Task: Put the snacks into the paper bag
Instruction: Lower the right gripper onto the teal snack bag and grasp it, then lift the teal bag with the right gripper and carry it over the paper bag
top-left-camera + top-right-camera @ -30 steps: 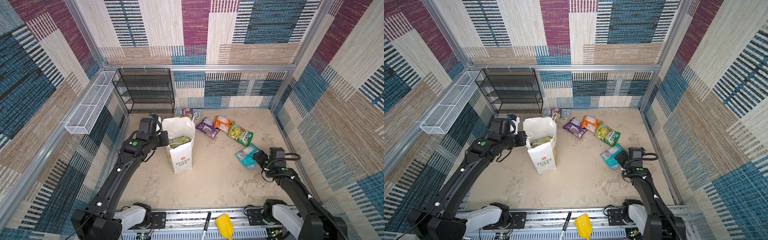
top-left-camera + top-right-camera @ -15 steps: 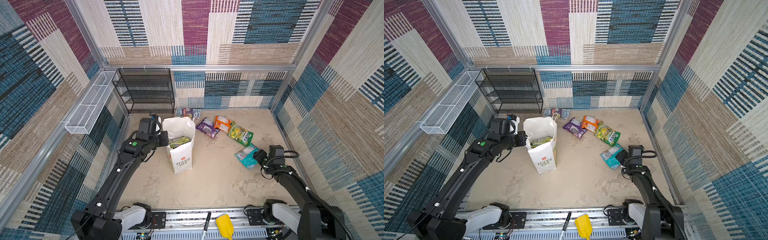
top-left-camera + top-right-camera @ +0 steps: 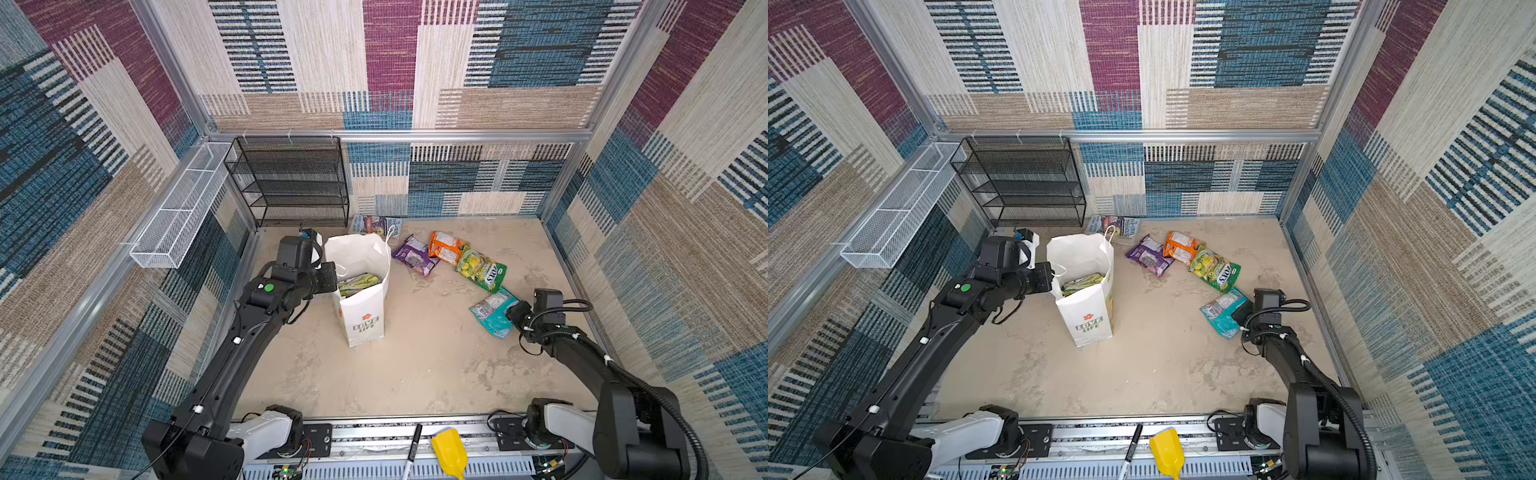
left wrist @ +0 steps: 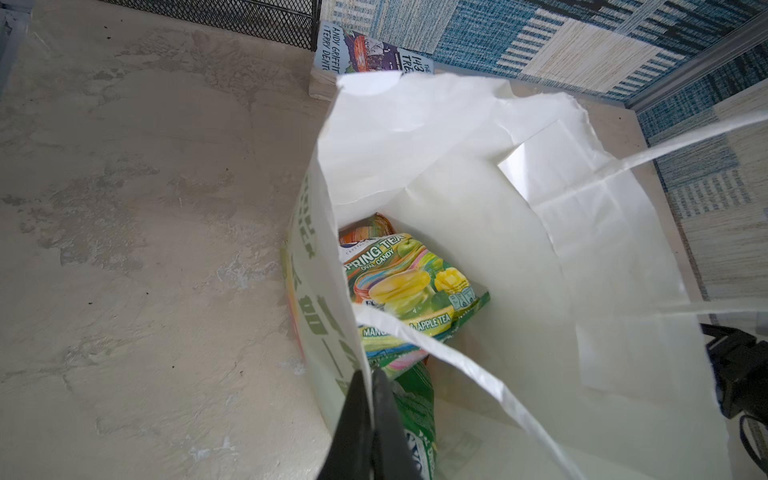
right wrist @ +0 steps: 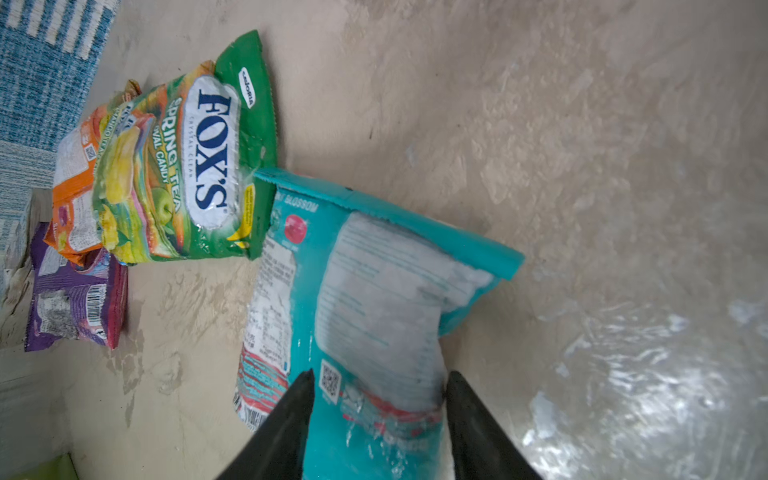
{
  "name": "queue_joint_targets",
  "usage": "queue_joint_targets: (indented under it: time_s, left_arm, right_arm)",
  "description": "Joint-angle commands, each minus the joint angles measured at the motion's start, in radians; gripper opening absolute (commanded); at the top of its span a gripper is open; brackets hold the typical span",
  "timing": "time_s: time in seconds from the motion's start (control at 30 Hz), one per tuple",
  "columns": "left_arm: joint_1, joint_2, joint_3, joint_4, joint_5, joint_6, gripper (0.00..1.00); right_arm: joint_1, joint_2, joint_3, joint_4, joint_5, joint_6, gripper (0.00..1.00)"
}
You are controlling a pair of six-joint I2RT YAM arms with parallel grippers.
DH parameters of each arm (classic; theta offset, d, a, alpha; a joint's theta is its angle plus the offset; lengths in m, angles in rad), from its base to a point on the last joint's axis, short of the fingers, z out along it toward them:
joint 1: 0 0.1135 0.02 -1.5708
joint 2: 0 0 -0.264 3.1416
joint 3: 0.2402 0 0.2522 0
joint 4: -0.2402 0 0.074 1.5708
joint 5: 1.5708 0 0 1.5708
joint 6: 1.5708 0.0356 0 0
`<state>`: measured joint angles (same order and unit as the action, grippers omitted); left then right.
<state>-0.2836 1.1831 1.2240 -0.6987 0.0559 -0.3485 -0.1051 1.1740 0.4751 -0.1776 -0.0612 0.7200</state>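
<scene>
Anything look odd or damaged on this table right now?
The paper bag has a ragged, creased rim, as if torn. A book lies behind it by the back wall.

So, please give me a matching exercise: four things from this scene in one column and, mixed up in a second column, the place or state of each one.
Things:
1. teal packet
2. paper bag
3. purple packet
4. book

Places or states:
a. its rim is pinched by the left gripper
b. lies next to the black rack
c. lies between the fingers of the right gripper
d. lies beside the orange packet

Right pairs: 1-c, 2-a, 3-d, 4-b.
</scene>
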Motion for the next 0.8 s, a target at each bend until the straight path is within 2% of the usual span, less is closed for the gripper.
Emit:
queue_joint_targets:
  time_s: [0.0,0.3,0.4,0.53,0.67,0.77]
  left_arm:
    - [0.001,-0.004,0.004,0.03,0.005,-0.007,0.0]
    - [0.002,-0.004,0.003,0.031,0.009,-0.009,0.0]
    - [0.001,-0.002,0.003,0.031,0.013,-0.009,0.0]
    - [0.001,-0.003,0.005,0.031,0.013,-0.009,0.0]
    - [0.002,-0.005,0.005,0.03,0.011,-0.007,0.0]
    - [0.002,-0.005,0.005,0.031,0.016,-0.007,0.0]
  right_arm:
    - [-0.001,0.02,-0.005,0.056,-0.025,-0.012,0.53]
    - [0.0,0.07,-0.027,0.11,-0.035,-0.015,0.49]
    - [0.0,0.09,-0.034,0.129,-0.056,-0.013,0.4]
    - [0.0,0.082,-0.044,0.137,-0.077,-0.01,0.21]
    - [-0.001,0.028,-0.044,0.129,-0.115,-0.02,0.14]
    - [0.0,-0.035,-0.037,0.106,-0.116,-0.03,0.12]
